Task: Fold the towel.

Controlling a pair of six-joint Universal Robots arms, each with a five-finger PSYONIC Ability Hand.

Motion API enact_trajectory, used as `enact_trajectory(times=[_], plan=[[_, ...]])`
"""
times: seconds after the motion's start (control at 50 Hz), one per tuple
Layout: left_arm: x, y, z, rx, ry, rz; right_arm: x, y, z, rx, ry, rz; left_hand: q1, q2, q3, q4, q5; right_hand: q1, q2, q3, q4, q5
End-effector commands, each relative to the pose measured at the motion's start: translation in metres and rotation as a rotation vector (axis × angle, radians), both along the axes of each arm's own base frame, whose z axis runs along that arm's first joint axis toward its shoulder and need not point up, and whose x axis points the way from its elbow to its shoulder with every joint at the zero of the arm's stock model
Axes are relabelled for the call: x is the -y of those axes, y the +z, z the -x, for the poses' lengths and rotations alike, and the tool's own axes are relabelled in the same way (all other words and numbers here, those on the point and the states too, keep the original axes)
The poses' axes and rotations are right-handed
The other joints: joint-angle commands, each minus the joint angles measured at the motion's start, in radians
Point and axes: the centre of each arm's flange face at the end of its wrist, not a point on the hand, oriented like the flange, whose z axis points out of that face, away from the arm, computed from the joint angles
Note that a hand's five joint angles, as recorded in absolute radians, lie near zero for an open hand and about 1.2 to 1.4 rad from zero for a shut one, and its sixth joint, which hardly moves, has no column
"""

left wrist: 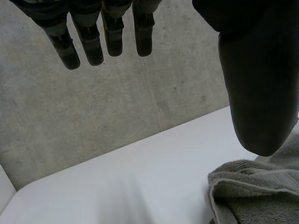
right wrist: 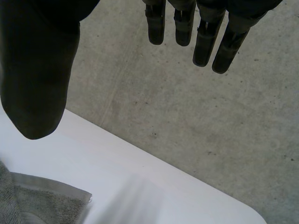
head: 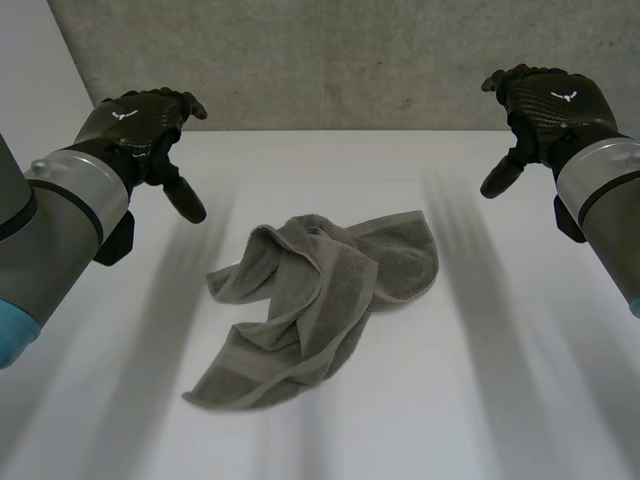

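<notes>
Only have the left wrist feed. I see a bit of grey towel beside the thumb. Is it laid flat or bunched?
Observer: Bunched. In the head view the grey towel lies crumpled mid-table, folded over itself, with one end trailing toward the robot.
Operator: Where's my left hand relative to the whole thing?
Observer: The left hand is off to the towel's left and apart from it, over bare white table.
Operator: And the right?
Observer: The right hand mirrors it on the towel's right side. Its own wrist view shows straight fingers holding nothing, with a towel corner lying beside the thumb.
</notes>
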Motion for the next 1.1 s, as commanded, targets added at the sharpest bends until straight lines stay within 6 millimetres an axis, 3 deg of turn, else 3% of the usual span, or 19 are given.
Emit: enact_trajectory(times=[0.02,0.12,0.18,0.22,0.32,0.44,0.48,0.5,0.54,0.66,0.76,1.0,1.1], plan=[[-0.007,0.0,-0.002,-0.064,0.002,-0.034,0.0,0.001,0.0,-0.003,0.004,0.002,-0.049,-0.059,-0.065,-0.071,-0.054,-0.057,-0.068,-0.076,-0.084,-0.061],[-0.019,-0.004,-0.006,-0.095,-0.005,-0.069,-0.002,0.001,-0.003,-0.031,0.035,0.007,-0.048,-0.058,-0.064,-0.07,-0.054,-0.057,-0.068,-0.076,-0.084,-0.061],[-0.031,-0.01,-0.003,-0.09,-0.043,-0.093,-0.007,-0.005,-0.009,-0.131,0.103,0.007,-0.045,-0.055,-0.061,-0.067,-0.051,-0.057,-0.068,-0.076,-0.084,-0.061],[-0.04,-0.015,0.001,-0.083,-0.088,-0.115,-0.013,-0.02,-0.013,-0.283,0.185,-0.027,-0.045,-0.055,-0.061,-0.067,-0.051,-0.057,-0.068,-0.076,-0.084,-0.061],[-0.08,-0.054,0.014,-0.027,-0.259,-0.255,-0.015,-0.045,-0.018,-0.397,0.243,-0.108,-0.042,-0.052,-0.058,-0.064,-0.048,-0.057,-0.068,-0.076,-0.084,-0.061],[-0.099,-0.085,0.011,0.021,-0.281,-0.354,-0.007,-0.067,-0.018,-0.396,0.245,-0.176,-0.039,-0.049,-0.055,-0.061,-0.045,-0.057,-0.068,-0.076,-0.084,-0.061],[-0.109,-0.101,0.01,0.043,-0.295,-0.394,-0.003,-0.086,-0.022,-0.374,0.253,-0.236,-0.031,-0.04,-0.046,-0.053,-0.036,-0.057,-0.068,-0.076,-0.084,-0.061],[-0.109,-0.101,0.01,0.043,-0.295,-0.394,-0.003,-0.086,-0.022,-0.374,0.253,-0.237,-0.031,-0.04,-0.046,-0.053,-0.036,-0.057,-0.068,-0.076,-0.084,-0.061],[-0.109,-0.12,0.012,0.059,-0.289,-0.415,0.0,-0.104,-0.024,-0.325,0.248,-0.304,-0.028,-0.037,-0.043,-0.05,-0.033,-0.057,-0.068,-0.076,-0.084,-0.061],[-0.104,-0.137,0.011,0.087,-0.235,-0.423,0.007,-0.131,-0.029,-0.231,0.234,-0.372,-0.025,-0.034,-0.04,-0.047,-0.03,-0.057,-0.068,-0.076,-0.084,-0.061],[-0.101,-0.149,0.013,0.119,-0.2,-0.437,0.013,-0.156,-0.033,-0.165,0.222,-0.403,-0.025,-0.034,-0.04,-0.047,-0.03,0.164,0.153,0.145,0.137,0.161],[-0.097,-0.163,0.028,0.138,-0.226,-0.45,0.007,-0.187,-0.041,-0.16,0.24,-0.472,0.04,0.03,0.024,0.018,0.035,0.238,0.227,0.219,0.211,0.234],[-0.091,-0.168,0.031,0.135,-0.217,-0.437,0.009,-0.193,-0.048,-0.095,0.236,-0.467,0.213,0.204,0.198,0.191,0.208,0.276,0.265,0.257,0.249,0.273]])
